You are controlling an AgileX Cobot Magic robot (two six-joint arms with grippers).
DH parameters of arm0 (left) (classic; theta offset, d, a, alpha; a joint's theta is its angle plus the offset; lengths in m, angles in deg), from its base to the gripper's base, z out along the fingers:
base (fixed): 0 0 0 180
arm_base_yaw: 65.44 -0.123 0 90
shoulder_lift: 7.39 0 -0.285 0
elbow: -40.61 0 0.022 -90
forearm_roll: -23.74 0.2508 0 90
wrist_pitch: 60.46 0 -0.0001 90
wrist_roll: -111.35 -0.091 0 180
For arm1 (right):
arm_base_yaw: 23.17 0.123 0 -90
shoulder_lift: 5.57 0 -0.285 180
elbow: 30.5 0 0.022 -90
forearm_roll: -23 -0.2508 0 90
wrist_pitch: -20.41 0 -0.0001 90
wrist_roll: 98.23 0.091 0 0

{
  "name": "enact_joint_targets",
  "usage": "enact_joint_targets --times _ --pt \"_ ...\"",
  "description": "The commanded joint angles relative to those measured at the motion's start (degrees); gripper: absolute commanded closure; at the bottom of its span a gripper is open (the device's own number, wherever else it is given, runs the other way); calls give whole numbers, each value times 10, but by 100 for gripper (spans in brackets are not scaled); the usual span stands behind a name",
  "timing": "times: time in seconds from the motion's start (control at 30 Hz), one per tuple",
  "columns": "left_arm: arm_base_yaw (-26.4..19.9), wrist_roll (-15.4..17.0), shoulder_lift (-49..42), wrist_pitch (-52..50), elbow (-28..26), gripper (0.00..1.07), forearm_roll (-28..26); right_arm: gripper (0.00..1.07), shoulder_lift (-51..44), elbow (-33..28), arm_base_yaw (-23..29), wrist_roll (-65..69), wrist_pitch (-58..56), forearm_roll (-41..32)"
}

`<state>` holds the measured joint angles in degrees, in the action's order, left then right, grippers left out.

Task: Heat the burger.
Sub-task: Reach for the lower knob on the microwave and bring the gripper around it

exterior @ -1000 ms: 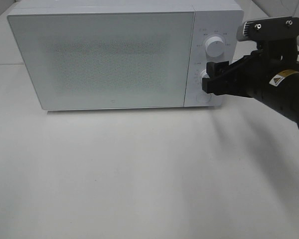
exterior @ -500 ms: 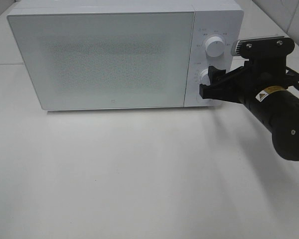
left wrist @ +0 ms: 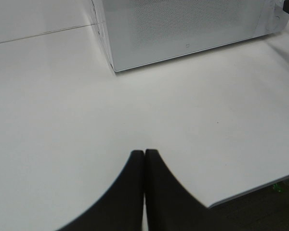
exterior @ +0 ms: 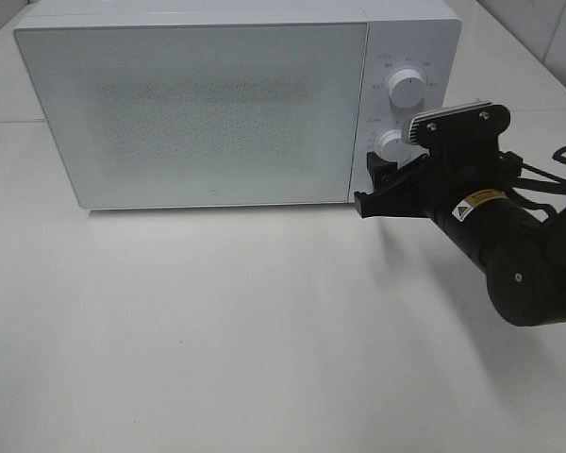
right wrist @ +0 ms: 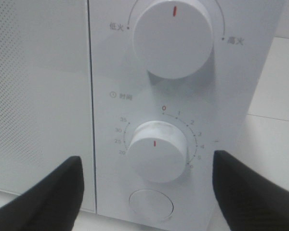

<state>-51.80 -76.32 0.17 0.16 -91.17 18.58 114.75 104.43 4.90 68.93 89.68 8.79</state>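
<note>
**Right claw backed off the timer dial, burger out of sight**

Burger: I can't see it in any view. The microwave [exterior: 208, 104] door is shut and frosted, so I cannot tell where the burger lies or which way it faces.

Right gripper [exterior: 370, 186]: jaws spread wide, holding nothing, just in front of the control panel.

Only the right wrist view shows the dials close up. The upper knob [right wrist: 173, 38] has its red mark straight up. The lower knob [right wrist: 157, 151] has its mark near 0, with the round button [right wrist: 150, 204] beneath it.

Only the left wrist view shows the left gripper [left wrist: 144, 153], fingers pressed together over the table [exterior: 217, 330].

A second ago the right claw sat at the lower knob; now it is lower and pulled back.
</note>
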Motion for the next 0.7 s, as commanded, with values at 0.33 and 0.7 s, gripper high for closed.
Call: enact_joint_targets --times 0.33,0.7 --pt "-2 1 -13 -9 2 106 -2 36 17 38 -1 3 56 -34" --pt "-2 1 -13 -9 2 106 -2 36 17 52 -1 1 53 -38"
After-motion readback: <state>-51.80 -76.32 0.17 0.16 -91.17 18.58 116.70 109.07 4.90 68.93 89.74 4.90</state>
